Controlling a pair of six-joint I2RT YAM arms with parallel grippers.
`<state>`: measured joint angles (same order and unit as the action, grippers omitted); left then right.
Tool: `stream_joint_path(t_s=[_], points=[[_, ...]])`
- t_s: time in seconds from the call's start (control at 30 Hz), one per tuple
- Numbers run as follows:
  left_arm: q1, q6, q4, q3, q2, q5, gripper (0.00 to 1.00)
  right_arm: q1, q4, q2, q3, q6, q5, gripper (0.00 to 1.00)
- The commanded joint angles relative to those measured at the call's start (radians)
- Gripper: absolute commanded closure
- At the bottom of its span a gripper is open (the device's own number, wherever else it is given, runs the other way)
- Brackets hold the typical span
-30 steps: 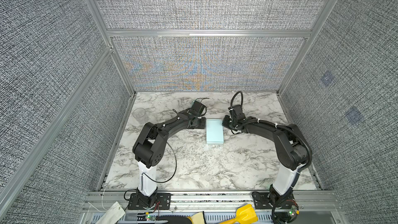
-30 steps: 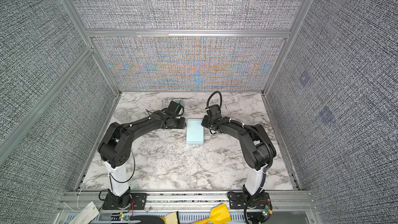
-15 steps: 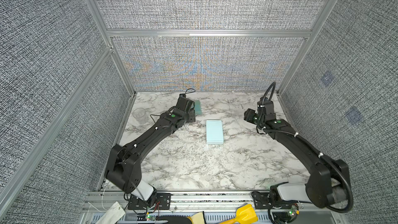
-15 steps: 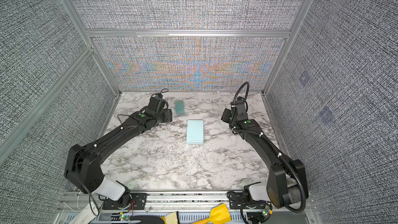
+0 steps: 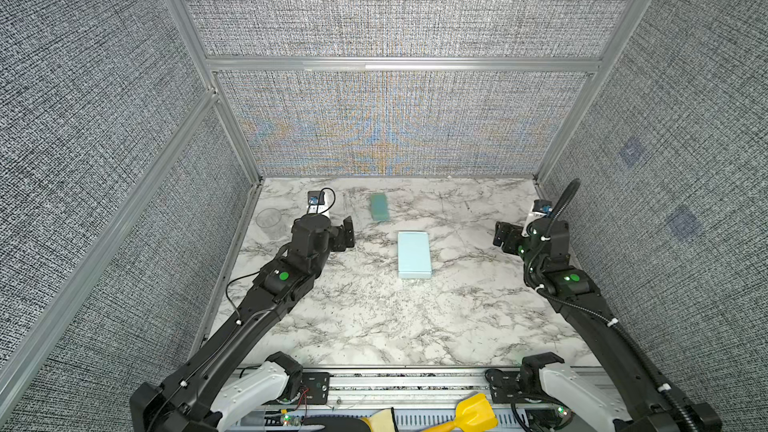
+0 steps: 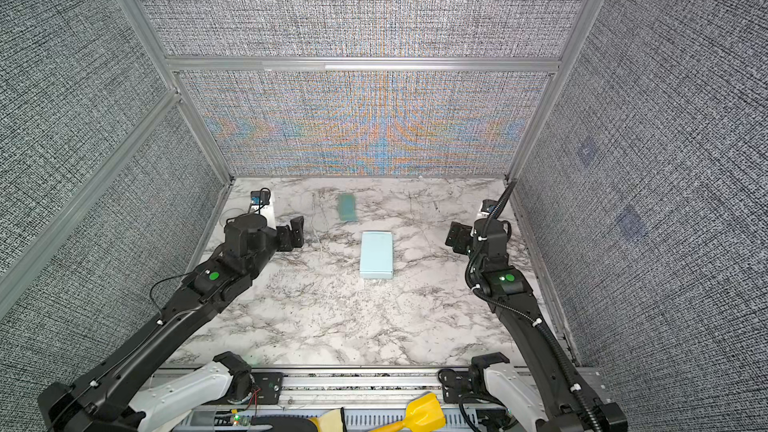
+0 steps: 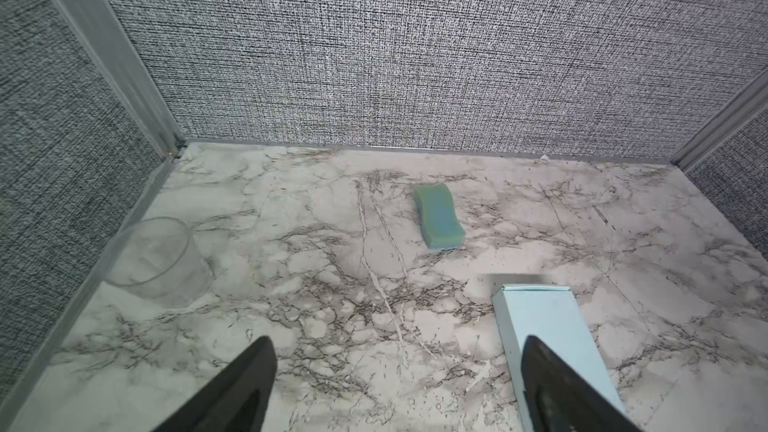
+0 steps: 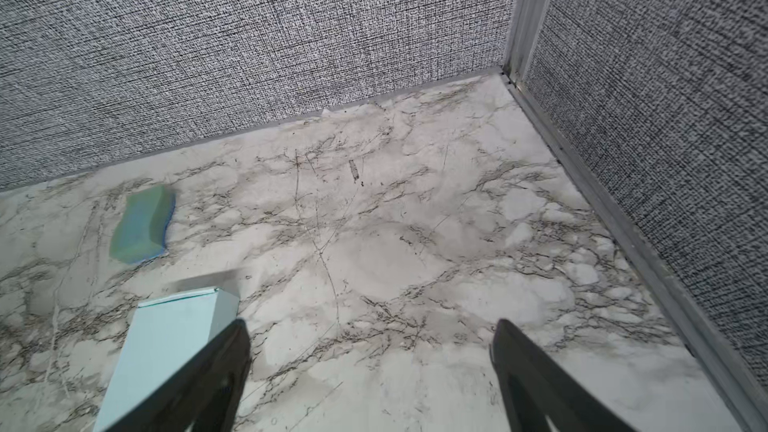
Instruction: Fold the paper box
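**Box looks folded, both grippers away from it**

We see the paper box (image 5: 413, 254) lying closed in the middle of the table (image 5: 365, 326), with no flap standing up. Our left gripper (image 5: 349, 233) and right gripper (image 5: 500, 238) hang well apart from it, both with jaws spread wide and empty. We judge the folding done; nothing seems left.

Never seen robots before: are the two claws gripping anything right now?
Left claw: open, holding nothing.
Right claw: open, holding nothing.
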<state>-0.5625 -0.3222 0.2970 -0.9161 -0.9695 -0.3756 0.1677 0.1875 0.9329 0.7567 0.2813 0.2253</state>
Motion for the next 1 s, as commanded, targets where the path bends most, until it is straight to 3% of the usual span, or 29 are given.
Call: stream_joint_path(t_s=[0.0,0.23,0.43,0.5,0.53,0.63,0.8,0.97], points=[[0.001,0.004,0.024,0.065,0.067,-0.083,0.06,-0.004,-0.042,-0.035,-0.057,-0.023,0.011,0.07],[0.003,0.108,-0.177,0.325,0.330,-0.251,0.06,-0.022,-0.239,-0.125,-0.248,-0.076,0.038,0.07],[0.016,0.333,-0.467,0.481,0.315,-0.334,0.02,-0.027,-0.519,-0.127,-0.409,-0.165,0.009,0.07],[0.054,0.428,-0.610,0.551,0.241,-0.292,0.01,-0.037,-0.622,-0.094,-0.459,-0.190,0.007,0.07],[0.081,0.413,-0.650,0.567,0.202,-0.281,0.01,-0.045,-0.656,-0.077,-0.473,-0.190,-0.001,0.07],[0.222,0.317,-0.696,0.587,0.134,-0.102,0.01,-0.060,-0.727,-0.011,-0.487,-0.212,-0.021,0.07],[0.406,0.326,-0.841,0.671,0.064,-0.038,0.01,-0.079,-0.833,0.054,-0.526,-0.230,-0.012,0.07],[0.538,0.260,-1.002,0.720,-0.022,0.073,0.02,-0.104,-0.921,0.121,-0.550,-0.232,0.009,0.07]])
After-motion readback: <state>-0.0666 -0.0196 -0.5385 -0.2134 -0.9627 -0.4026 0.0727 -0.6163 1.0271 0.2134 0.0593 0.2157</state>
